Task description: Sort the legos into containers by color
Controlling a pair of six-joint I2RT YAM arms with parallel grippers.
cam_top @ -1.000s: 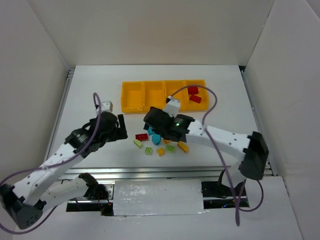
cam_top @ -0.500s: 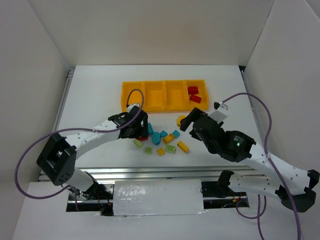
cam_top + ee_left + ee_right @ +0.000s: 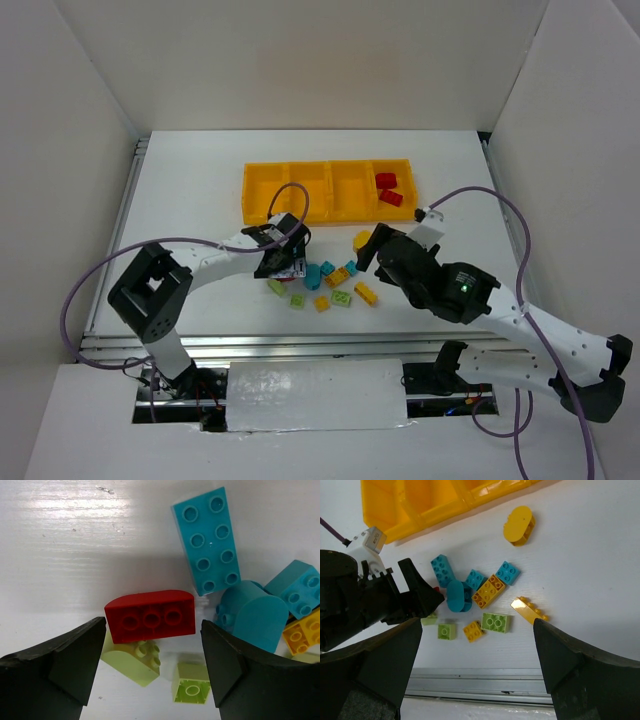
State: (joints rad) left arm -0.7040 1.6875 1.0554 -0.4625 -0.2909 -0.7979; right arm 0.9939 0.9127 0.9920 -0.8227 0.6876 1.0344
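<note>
Straddling a red brick (image 3: pixel 150 616), left gripper (image 3: pixel 152 627): jaws spread, empty, a finger each side, apparently aligned to clamp it. Brick lies on surface (image 3: pixel 60 540) beside a cyan brick (image 3: pixel 206 540). Right gripper (image 3: pixel 476 630) hovers released, empty; tray (image 3: pixel 262 205) beyond, reds (image 3: pixel 386 180) in rightmost compartment.

The red brick (image 3: pixel 150 616) half covers a pale green brick (image 3: pixel 131 661); a yellow brick (image 3: pixel 303 632) runs off-frame.

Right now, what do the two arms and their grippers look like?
Both the left arm and right arm: white links, black joint housings, a looping purple cable each. A green light on the right arm's black housing. The fingers are matte black wedges.
</note>
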